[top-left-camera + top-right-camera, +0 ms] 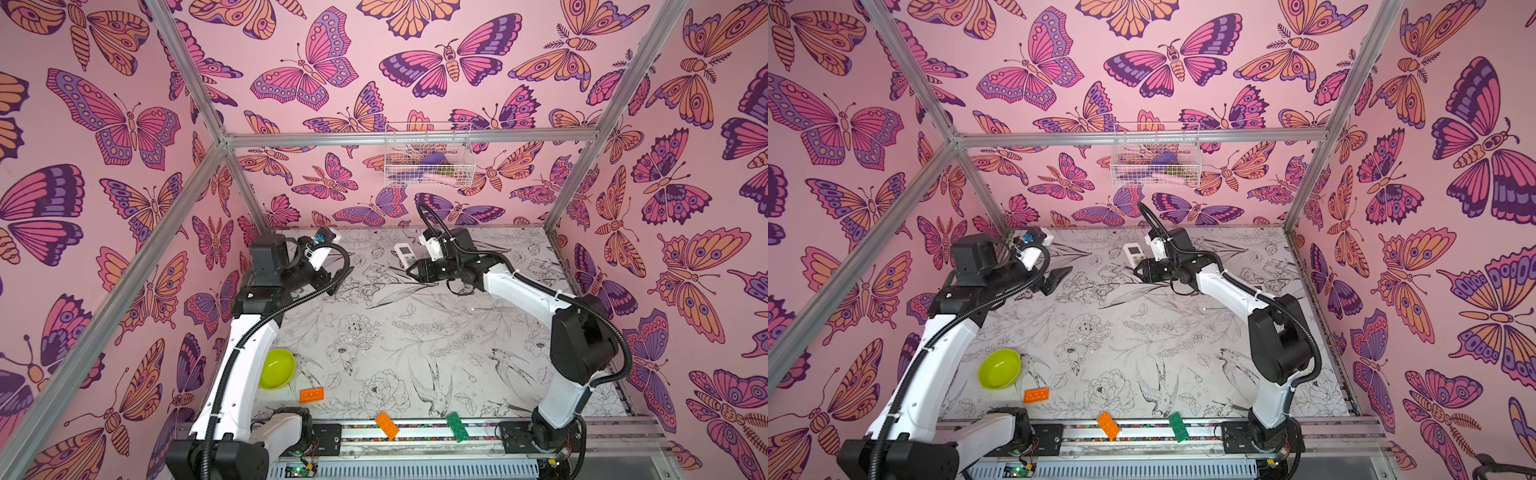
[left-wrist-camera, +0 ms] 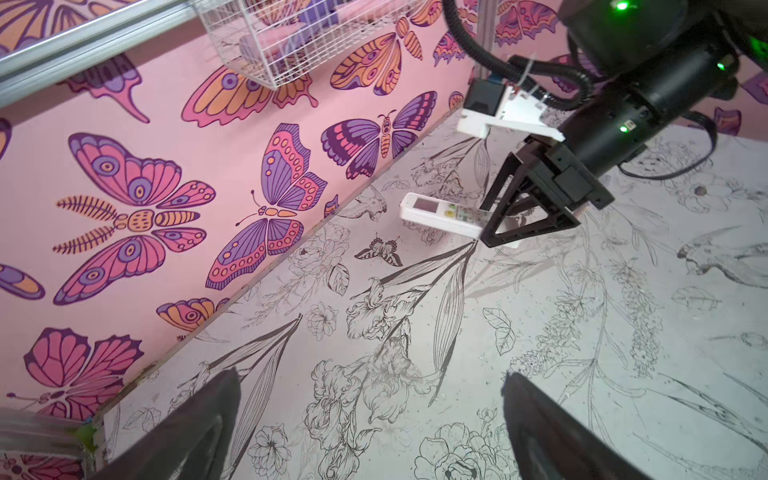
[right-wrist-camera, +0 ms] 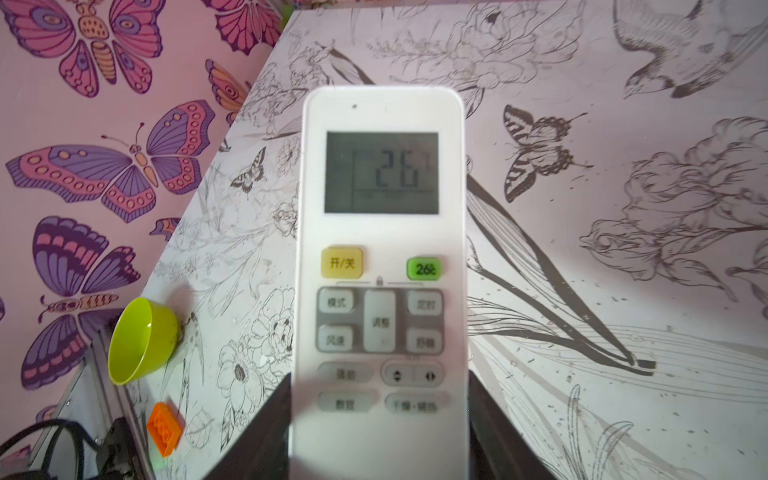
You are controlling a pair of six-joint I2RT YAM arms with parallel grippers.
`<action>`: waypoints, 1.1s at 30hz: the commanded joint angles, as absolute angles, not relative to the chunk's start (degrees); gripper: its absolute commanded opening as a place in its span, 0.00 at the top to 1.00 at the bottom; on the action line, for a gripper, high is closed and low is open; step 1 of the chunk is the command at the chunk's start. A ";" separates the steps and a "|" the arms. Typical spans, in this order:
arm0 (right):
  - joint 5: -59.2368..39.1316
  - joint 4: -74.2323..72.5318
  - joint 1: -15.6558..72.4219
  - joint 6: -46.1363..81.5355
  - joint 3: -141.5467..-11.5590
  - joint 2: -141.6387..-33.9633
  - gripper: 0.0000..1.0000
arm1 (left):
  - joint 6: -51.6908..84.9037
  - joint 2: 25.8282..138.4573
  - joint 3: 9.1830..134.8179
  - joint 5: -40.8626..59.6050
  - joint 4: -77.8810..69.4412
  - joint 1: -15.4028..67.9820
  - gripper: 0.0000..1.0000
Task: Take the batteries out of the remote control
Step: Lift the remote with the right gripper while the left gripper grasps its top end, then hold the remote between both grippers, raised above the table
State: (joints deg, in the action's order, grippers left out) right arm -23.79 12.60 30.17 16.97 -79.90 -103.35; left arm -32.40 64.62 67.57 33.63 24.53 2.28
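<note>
My right gripper (image 3: 379, 380) is shut on the lower end of the white remote control (image 3: 380, 232), one finger on each long side. The remote faces up, showing its screen and buttons. In both top views it is over the back middle of the table (image 1: 405, 254) (image 1: 1133, 253), with the right gripper (image 1: 411, 270) at its near end. The left wrist view shows the remote (image 2: 440, 216) well above the table. The batteries are hidden. My left gripper (image 2: 370, 378) is open and empty, hovering left of the remote (image 1: 330, 284).
A thin clear-handled metal tool (image 1: 492, 309) lies under the right arm. A green bowl (image 1: 276, 368) and an orange brick (image 1: 311, 394) sit front left. An orange brick (image 1: 386, 424) and a green brick (image 1: 457, 427) rest on the front rail. A wire basket (image 1: 428, 156) hangs on the back wall.
</note>
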 commanded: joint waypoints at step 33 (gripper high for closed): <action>-67.64 55.58 28.05 -38.27 -93.06 -103.07 0.83 | -97.66 71.38 61.01 53.45 25.88 9.94 0.13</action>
